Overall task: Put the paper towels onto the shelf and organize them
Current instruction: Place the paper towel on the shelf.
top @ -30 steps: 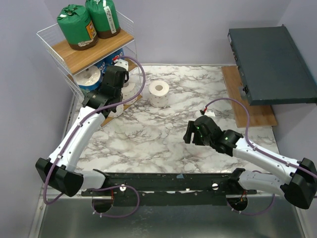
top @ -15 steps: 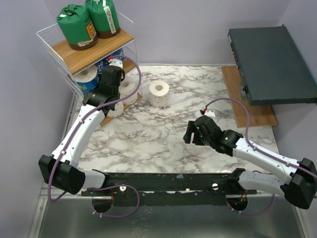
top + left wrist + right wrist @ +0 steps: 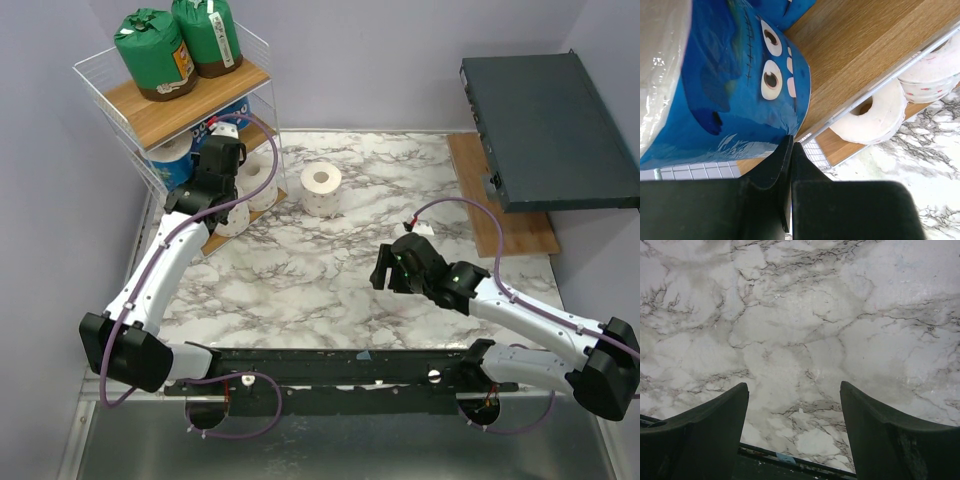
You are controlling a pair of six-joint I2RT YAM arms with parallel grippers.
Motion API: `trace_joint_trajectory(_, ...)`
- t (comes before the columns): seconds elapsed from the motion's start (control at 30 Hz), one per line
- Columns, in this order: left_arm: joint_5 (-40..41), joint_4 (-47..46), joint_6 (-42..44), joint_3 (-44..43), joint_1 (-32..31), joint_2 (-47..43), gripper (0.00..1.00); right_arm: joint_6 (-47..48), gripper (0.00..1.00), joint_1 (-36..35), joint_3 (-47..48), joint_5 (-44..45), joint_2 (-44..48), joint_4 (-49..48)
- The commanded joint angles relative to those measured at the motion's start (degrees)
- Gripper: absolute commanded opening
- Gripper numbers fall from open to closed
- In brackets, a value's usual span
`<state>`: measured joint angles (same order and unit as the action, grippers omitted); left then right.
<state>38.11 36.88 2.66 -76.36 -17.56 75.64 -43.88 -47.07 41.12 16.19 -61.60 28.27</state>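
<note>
The main danger now is at the shelf (image 3: pixel 190 108). The left gripper (image 3: pixel 791 145) has its tips right at the lower edge of a blue roll (image 3: pixel 740 85) on the middle board, just beside the front wire (image 3: pixel 890 80). If the arm pulls away with a sideways move, the tips may catch the thin wrapper or the wire. That could drag this roll off the board, or shake the whole shelf, which looks light. Whether the tips really touch the wrapper I cannot say, because the wrist view is too close. The purple cable (image 3: pixel 276 152) of this arm also loops near the shelf corner and might hook there.

One white roll (image 3: pixel 321 188) stands on end on the table (image 3: pixel 330 280), near the shelf but apart from it, so I judge the task is not finished. Two green rolls (image 3: pixel 152 52) sit on the top board, and two plain rolls (image 3: pixel 875 117) on the lowest board.

The left arm is stretched forward and to the left, with the wrist raised to the middle tier. Its fingers are pressed together with nothing between them. The right gripper (image 3: pixel 792 405) hangs low over the marble on the right side, well apart from every roll, with its jaws wide and empty. Its arm is bent and low.
</note>
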Motion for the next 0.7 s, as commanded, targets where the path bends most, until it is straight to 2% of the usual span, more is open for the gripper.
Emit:
trace_joint_trajectory(0.0,3.5,-0.9,-1.1,0.2,2.1,-2.0,0.0,0.2,0.77,-0.1,0.6,0.2,0.1,-0.3)
trace_joint_trajectory(0.23,2.2,-1.0,-5.5,0.0,3.5,-2.6,0.0,0.1,0.77,-0.1,0.4,0.2,0.4,-0.4)
trace_joint_trajectory(0.67,2.8,-0.6,-8.0,-0.6,5.2,-2.4,0.0,0.1,0.77,-0.2,-0.2,0.7,1.5,0.1)
